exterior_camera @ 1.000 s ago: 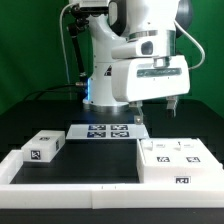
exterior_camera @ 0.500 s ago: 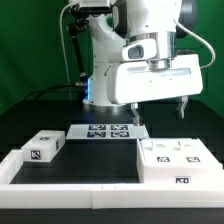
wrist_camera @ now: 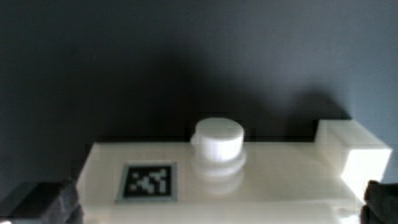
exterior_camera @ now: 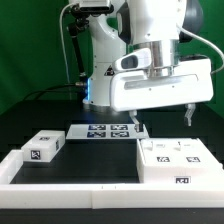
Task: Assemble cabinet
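The largest cabinet part (exterior_camera: 178,160) is a blocky white piece with tags, lying at the exterior view's right against the border rail. A smaller white tagged panel (exterior_camera: 43,146) lies at the left. My gripper (exterior_camera: 163,115) hangs above the large part, open wide and empty, with its fingers apart on either side. In the wrist view the large part (wrist_camera: 267,185) shows a tag (wrist_camera: 151,180), a round white peg (wrist_camera: 217,140) and a raised block (wrist_camera: 350,145). My gripper (wrist_camera: 210,212) straddles it, with dark fingertips (wrist_camera: 36,205) at the frame's corners.
The marker board (exterior_camera: 103,131) lies flat on the black table behind the parts, near the robot base. A long white border rail (exterior_camera: 70,192) runs along the front edge.
My gripper has moved toward the exterior view's right and now hangs over the large cabinet part. The parts on the table have not moved.
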Controlling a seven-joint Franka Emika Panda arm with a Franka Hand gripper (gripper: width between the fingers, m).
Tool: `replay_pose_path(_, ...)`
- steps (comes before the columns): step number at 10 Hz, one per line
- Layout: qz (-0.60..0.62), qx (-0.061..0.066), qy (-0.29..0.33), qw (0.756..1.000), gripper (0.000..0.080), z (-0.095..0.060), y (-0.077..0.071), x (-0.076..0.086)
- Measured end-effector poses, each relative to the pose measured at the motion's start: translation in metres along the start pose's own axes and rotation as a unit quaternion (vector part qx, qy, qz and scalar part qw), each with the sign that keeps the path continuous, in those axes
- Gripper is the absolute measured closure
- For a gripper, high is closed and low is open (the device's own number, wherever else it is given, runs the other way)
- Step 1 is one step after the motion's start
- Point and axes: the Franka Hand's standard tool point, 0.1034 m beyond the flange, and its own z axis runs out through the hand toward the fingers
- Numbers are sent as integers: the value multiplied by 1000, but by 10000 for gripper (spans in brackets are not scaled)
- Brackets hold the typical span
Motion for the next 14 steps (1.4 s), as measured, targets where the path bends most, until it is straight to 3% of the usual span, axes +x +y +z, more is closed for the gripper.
replay_pose_path(5,4,4,-12,1000,2,29,4,-7)
replay_pose_path(10,-3,4,-11,1000,2,33,4,-10)
replay_pose_path(11,-1,4,-16,1000,2,40,5,-14)
replay_pose_path(14,0,8,-18,1000,2,52,5,-7)
